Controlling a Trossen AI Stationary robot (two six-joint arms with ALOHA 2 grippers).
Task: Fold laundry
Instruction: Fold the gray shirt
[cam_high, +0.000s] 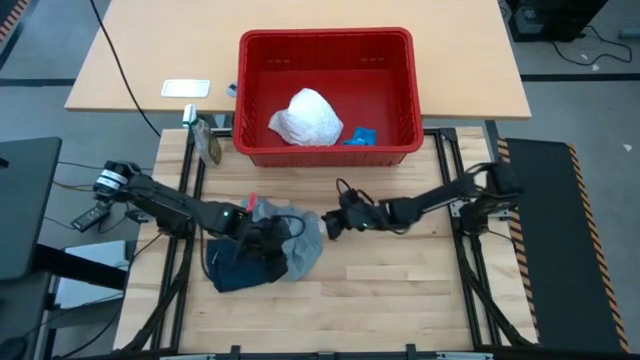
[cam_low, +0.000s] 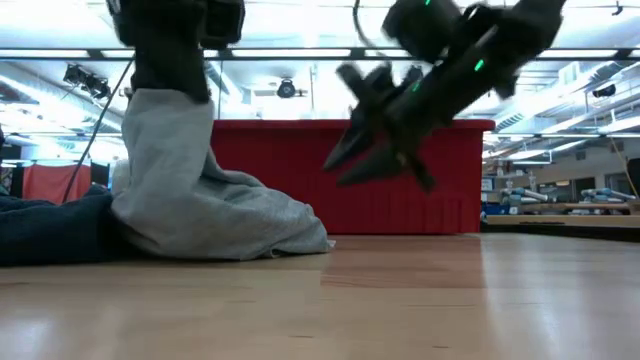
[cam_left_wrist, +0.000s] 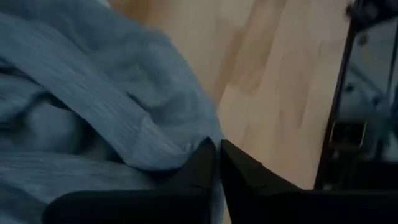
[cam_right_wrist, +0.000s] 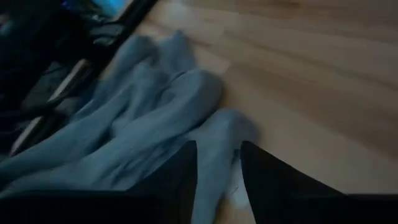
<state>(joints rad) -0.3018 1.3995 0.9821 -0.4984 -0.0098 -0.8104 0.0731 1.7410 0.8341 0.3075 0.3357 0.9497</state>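
The grey cloth (cam_high: 306, 250) lies bunched on the wooden table, partly over the dark navy cloth (cam_high: 232, 272). In the low view the grey cloth (cam_low: 190, 190) rises in a peak to my left gripper (cam_low: 168, 60), beside the navy cloth (cam_low: 50, 230). My left gripper (cam_high: 268, 235) is shut on it. My right gripper (cam_high: 328, 224) is open and hovers off the table (cam_low: 340, 172) at the grey cloth's right edge (cam_right_wrist: 217, 134), touching nothing. The white crinkly piece (cam_high: 305, 118) rests in the red basket. My left gripper (cam_left_wrist: 217, 163) pinches a fold of the grey cloth (cam_left_wrist: 180, 146) between its two shut fingers, coming from above. The cloth hangs below the fingers in a slack cone (cam_low: 160, 150), with its lower part spread on the table (cam_low: 270, 235). How many layers are in the pinch does not show.
The red plastic basket (cam_high: 420, 90) stands at the table's far edge, with a small blue item (cam_high: 360, 135) inside. A white card (cam_high: 186, 88) and a small object (cam_high: 208, 145) lie to the basket's left. Bare wood (cam_high: 400, 290) lies near and right of the cloths.
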